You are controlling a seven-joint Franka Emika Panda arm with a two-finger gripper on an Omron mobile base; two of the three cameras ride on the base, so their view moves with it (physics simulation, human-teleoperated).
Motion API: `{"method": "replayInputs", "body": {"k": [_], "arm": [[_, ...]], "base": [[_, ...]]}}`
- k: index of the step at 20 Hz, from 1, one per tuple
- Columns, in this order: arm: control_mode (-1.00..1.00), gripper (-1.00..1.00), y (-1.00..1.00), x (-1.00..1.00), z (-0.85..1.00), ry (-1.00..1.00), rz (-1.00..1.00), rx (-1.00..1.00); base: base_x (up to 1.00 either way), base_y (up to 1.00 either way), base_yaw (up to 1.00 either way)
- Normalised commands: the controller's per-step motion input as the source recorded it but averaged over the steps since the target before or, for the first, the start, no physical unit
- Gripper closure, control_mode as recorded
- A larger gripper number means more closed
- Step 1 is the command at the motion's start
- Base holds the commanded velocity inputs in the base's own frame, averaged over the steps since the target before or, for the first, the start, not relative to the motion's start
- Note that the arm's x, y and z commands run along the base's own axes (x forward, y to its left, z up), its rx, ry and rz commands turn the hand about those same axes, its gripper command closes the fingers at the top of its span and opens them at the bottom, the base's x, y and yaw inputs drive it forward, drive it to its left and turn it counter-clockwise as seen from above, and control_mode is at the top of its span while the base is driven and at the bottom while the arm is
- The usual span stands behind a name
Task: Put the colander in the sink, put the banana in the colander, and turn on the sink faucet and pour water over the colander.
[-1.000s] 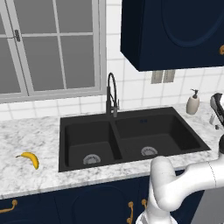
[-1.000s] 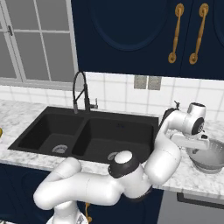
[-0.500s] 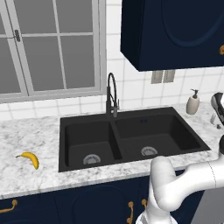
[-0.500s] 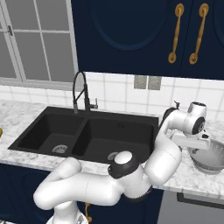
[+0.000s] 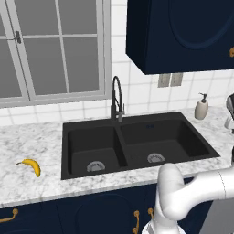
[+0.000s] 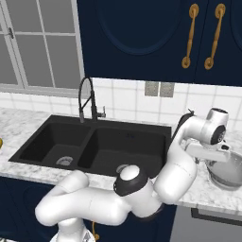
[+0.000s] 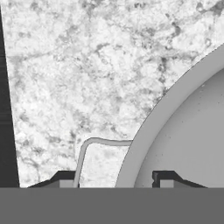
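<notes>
Straddling the rim of the colander [image 7: 183,131], the gripper [image 7: 116,181] is seen in the hand view with one dark fingertip [image 7: 65,179] outside the bowl, beside the thin wire rim handle [image 7: 94,146], and the other fingertip [image 7: 166,178] inside the bowl. The jaws are parted on either side of the rim, and no contact with the metal can be made out, so whether a pinch has been made cannot be told.

In the right base view the colander [image 6: 227,172] is found at about 3 o'clock, resting on the white marbled counter [image 6: 189,198] to the right of the sink [image 6: 94,144], with the hand directly above it. A dark band at 9 o'clock in the hand view runs along the marble.

The sink [image 5: 137,144] is seen in the left base view at the centre, both black basins holding nothing but their silver drains. The sink faucet [image 5: 116,98] stands at 12 o'clock behind the divider. The banana [image 5: 31,166] lies on the counter at 9 o'clock, well apart from the sink's left edge. A beige soap dispenser [image 5: 201,107] stands at 3 o'clock, near the sink's back right corner.
</notes>
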Motion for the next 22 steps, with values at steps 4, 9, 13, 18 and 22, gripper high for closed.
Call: {"method": "replayInputs", "body": {"k": [4, 9, 13, 18, 22], "arm": [[-1.00, 1.00, 0.41, -0.57, 0.23, -0.11, 0.02, 0.00], [-1.00, 1.00, 0.53, -0.59, 0.14, -0.07, 0.08, -0.01], [-1.00, 1.00, 0.55, -0.23, 0.32, -0.07, 0.10, 0.00], [-1.00, 1.00, 0.65, -0.09, 0.32, -0.03, 0.11, 0.00], [-1.00, 1.00, 0.72, 0.00, 0.18, -0.01, 0.10, -0.01]], "base": [[0.00, 0.00, 0.00], [0.00, 0.00, 0.00], [0.00, 0.00, 0.00], [0.00, 0.00, 0.00], [0.00, 0.00, 0.00]]}}
